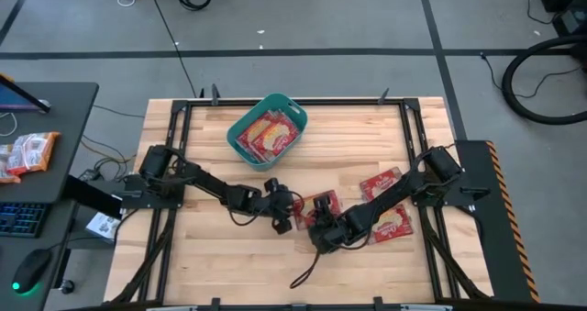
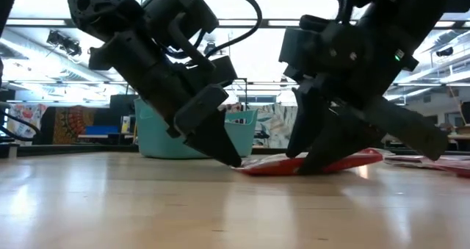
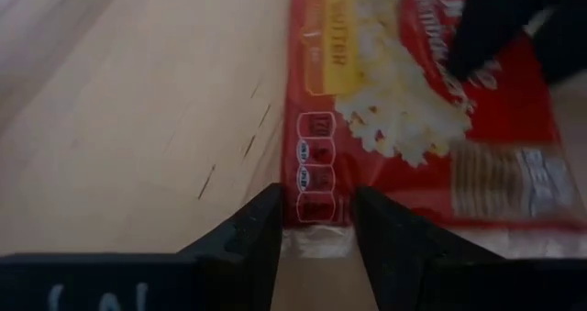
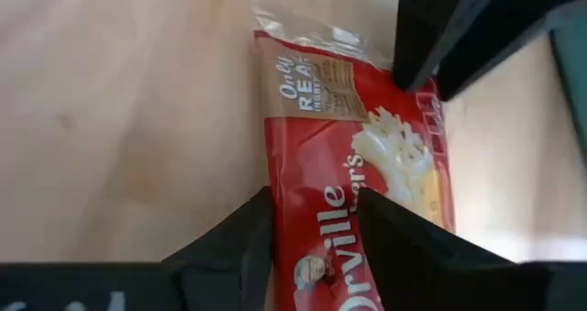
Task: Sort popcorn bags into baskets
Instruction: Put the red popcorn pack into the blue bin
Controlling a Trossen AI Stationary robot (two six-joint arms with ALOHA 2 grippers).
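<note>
One red popcorn bag [image 1: 318, 205] lies on the wood near the table's middle, and both grippers are on it. My left gripper [image 1: 282, 219] reaches in from the left to the bag's clear-sealed end [image 3: 316, 242]. My right gripper [image 1: 321, 235] comes from the right at the opposite end. Both stand with only a narrow gap, the bag showing in it. In the low view the bag [image 2: 352, 161] rests by its left end and rises toward the right. The teal basket [image 1: 282, 99] near the far edge holds several bags. My left gripper has the bag's corner at the sealed end [image 3: 316, 221] between its fingers [image 3: 261, 233], slanting down from the table's left. One finger is at the long edge, the other on the bag's face. That end lies on the table. My right gripper has the bag's long edge near the other end [image 4: 316, 228] between its fingers [image 4: 390, 238], slanting down from the right. One finger is at the edge, the other on the printed face. The bag tilts up slightly on this side [image 2: 367, 158].
Two more red bags [image 1: 380, 184] [image 1: 394, 223] lie under the right arm toward the table's right edge. A black cable [image 1: 307, 272] trails toward the near edge. An orange-white packet [image 1: 27, 153] sits on the desk to the left, off the table.
</note>
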